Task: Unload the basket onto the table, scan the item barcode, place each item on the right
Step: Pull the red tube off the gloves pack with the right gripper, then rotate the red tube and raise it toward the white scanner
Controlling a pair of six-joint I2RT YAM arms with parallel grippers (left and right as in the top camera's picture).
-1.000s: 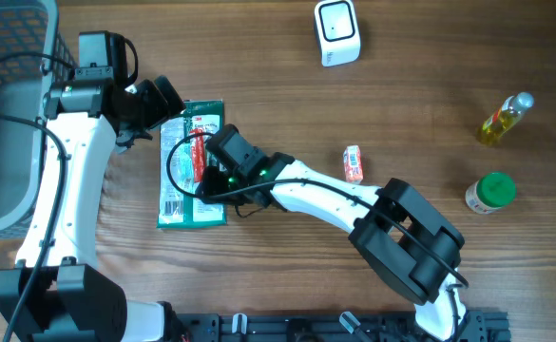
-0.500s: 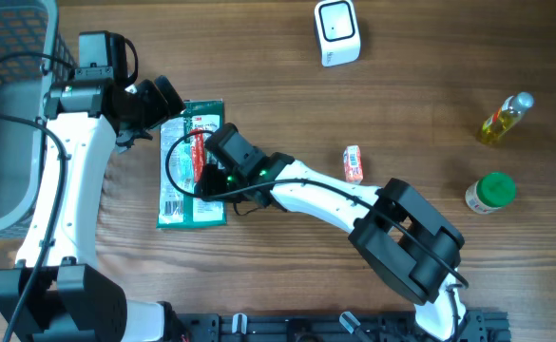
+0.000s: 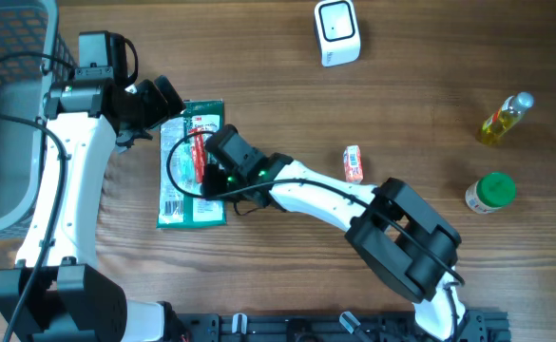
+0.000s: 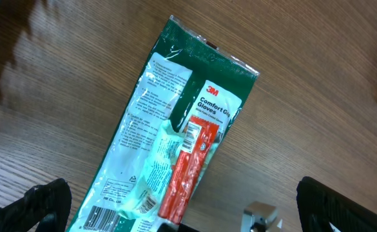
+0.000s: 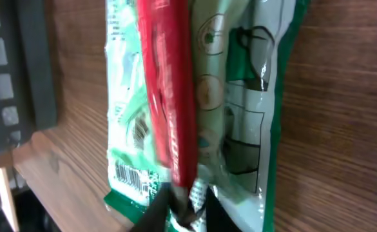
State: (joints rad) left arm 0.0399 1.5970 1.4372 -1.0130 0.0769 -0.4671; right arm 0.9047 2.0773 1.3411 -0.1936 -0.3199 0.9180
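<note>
A red stick packet (image 3: pixel 197 157) lies on top of a flat green glove package (image 3: pixel 206 204) at the table's left. My right gripper (image 3: pixel 202 177) is down at the packet's near end. In the right wrist view its jaws (image 5: pixel 188 209) are pinched together on the tip of the red packet (image 5: pixel 169 96), over the green package (image 5: pixel 272 96). My left gripper (image 3: pixel 159 109) hovers wide open at the package's far end; its view shows the red packet (image 4: pixel 185 171) and green package (image 4: pixel 162 84) between spread fingers (image 4: pixel 40 206). The white scanner (image 3: pixel 336 31) stands at the back.
A grey basket (image 3: pixel 2 114) fills the left edge. A small red-and-white packet (image 3: pixel 354 163) lies mid-table. An oil bottle (image 3: pixel 504 119) and a green-lidded jar (image 3: pixel 490 193) stand at the right.
My right gripper's jaws have closed in on the end of the red packet. Neither arm has shifted noticeably, and the left gripper stays wide open.
</note>
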